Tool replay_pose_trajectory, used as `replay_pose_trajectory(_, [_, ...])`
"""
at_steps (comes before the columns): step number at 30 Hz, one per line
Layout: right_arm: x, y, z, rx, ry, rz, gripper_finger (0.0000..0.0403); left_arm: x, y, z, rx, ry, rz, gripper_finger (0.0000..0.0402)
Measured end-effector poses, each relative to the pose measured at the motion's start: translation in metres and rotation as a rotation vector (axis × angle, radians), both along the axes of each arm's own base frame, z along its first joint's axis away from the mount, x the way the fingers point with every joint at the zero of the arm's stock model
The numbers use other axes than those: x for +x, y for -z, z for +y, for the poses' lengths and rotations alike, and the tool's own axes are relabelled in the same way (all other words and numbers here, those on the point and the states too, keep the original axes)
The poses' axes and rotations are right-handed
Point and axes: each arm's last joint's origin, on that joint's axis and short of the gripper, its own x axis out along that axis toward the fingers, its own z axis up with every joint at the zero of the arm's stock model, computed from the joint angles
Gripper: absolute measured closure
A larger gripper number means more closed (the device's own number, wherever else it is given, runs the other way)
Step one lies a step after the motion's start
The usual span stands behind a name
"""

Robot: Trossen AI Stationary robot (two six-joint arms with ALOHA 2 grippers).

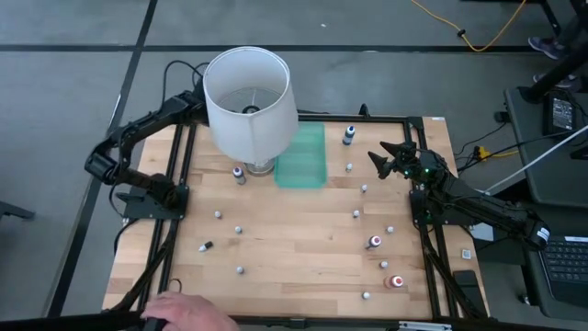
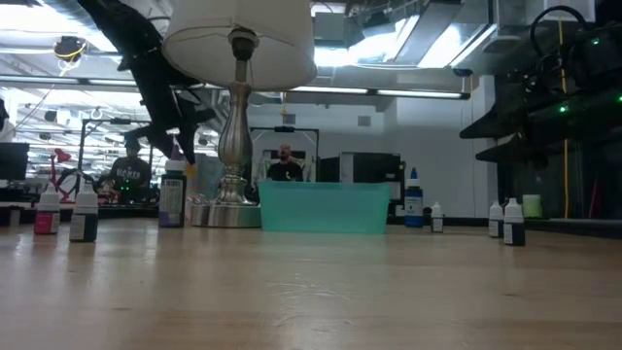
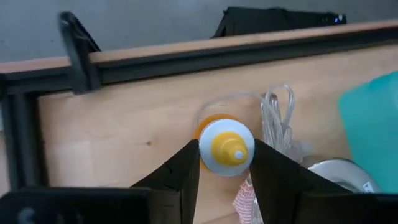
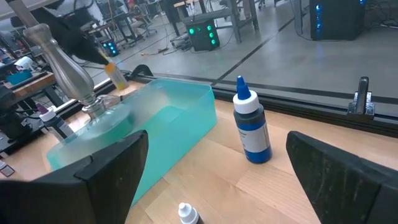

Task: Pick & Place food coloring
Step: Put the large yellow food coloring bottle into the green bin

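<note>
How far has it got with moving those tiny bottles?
Done: nothing visibly; the tray looks empty. In hand: the left tool grips a yellow-capped bottle behind the lamp. Left: many bottles stand scattered on the table; the right tool waits open.

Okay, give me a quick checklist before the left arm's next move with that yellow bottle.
1. Yellow bottle between left gripper fingers: ok.
2. Bottle lifted off the table: cannot tell.
3. Tray has bare room: ok.
4. Lamp beside the tray, hiding the left gripper from above: not ok.
5. Lamp cord close to the bottle: not ok.
6. Right gripper open, off at the tray's far side: ok.
</note>
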Motion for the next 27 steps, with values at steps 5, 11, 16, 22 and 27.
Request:
replay_pose_trajectory(5, [0.0, 0.0, 0.0, 0.0, 0.0, 0.001, 0.0021, -0.014, -0.015, -0.009, 0.019, -0.052, -0.015, 0.0283])
replay_pose_trajectory(11, [0.0, 0.0, 0.0, 0.001, 0.0, 0.001, 0.0021, -0.03, -0.036, -0.024, 0.087, -0.133, -0.045, 0.0285])
replay_pose_trajectory(16, [0.0, 0.0, 0.0, 0.001, -0.001, 0.001, 0.0021, -0.035, -0.047, -0.027, 0.123, -0.171, -0.139, 0.0285])
replay_pose_trajectory(22, [0.0, 0.0, 0.0, 0.001, -0.001, 0.001, 0.0021, -0.035, -0.052, -0.027, 0.148, -0.211, -0.186, 0.0285])
replay_pose_trajectory(27, [0.0, 0.0, 0.0, 0.001, -0.001, 0.001, 0.0021, -0.035, -0.053, -0.026, 0.156, -0.237, -0.202, 0.0286])
